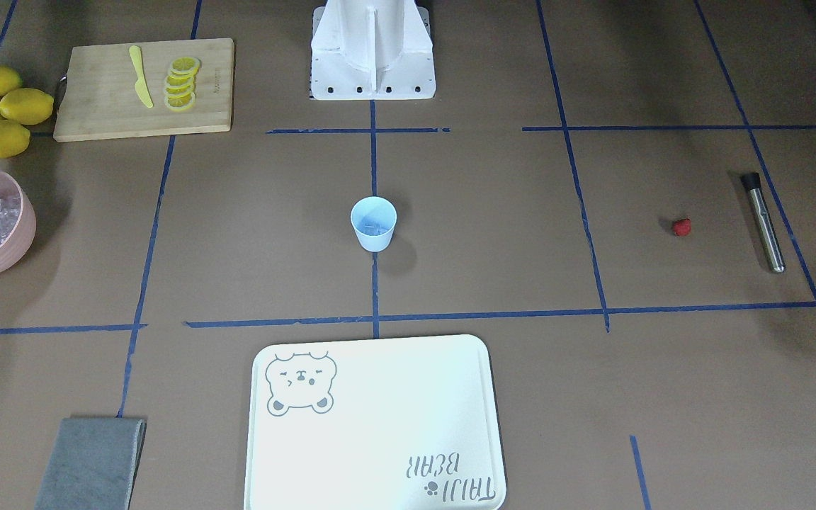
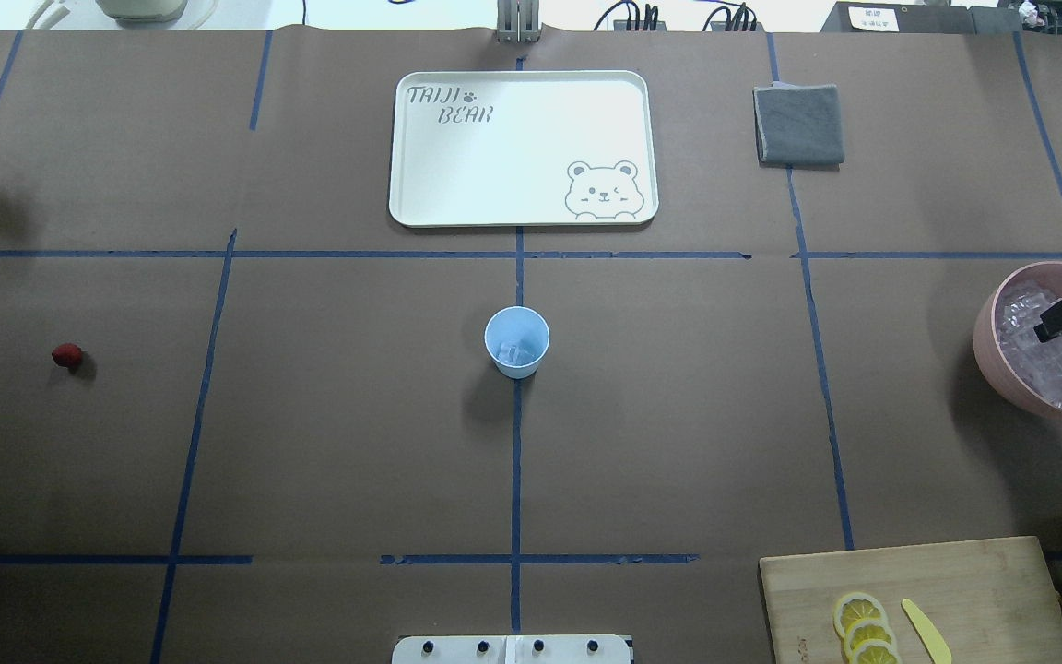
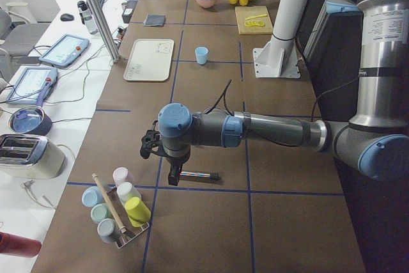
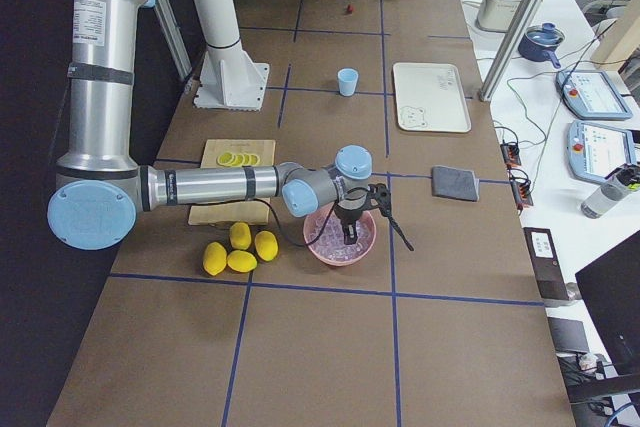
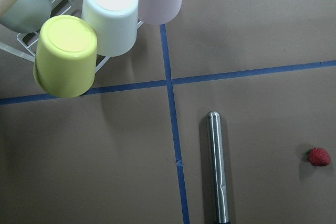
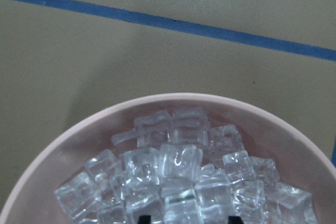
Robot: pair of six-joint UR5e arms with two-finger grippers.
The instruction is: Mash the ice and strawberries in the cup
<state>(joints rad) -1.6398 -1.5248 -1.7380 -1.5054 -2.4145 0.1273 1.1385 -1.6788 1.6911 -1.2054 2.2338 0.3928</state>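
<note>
Right gripper (image 6: pixel 190 217): jaws spread, poised low over the ice (image 6: pixel 178 166) in the pink bowl (image 6: pixel 79 129), likely to pinch a cube.
Left gripper (image 3: pixel 172 172): above the muddler (image 5: pixel 217 166); whether spread or closed, cannot tell.
Cup (image 2: pixel 517 343): upright at table centre, some ice inside.
Strawberry (image 5: pixel 319 157): near the muddler, well apart from the cup.

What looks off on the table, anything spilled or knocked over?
Nothing stands out. The cup stands upright, the ice sits inside the pink bowl, none spilled, and the strawberry lies whole near the metal muddler.
</note>
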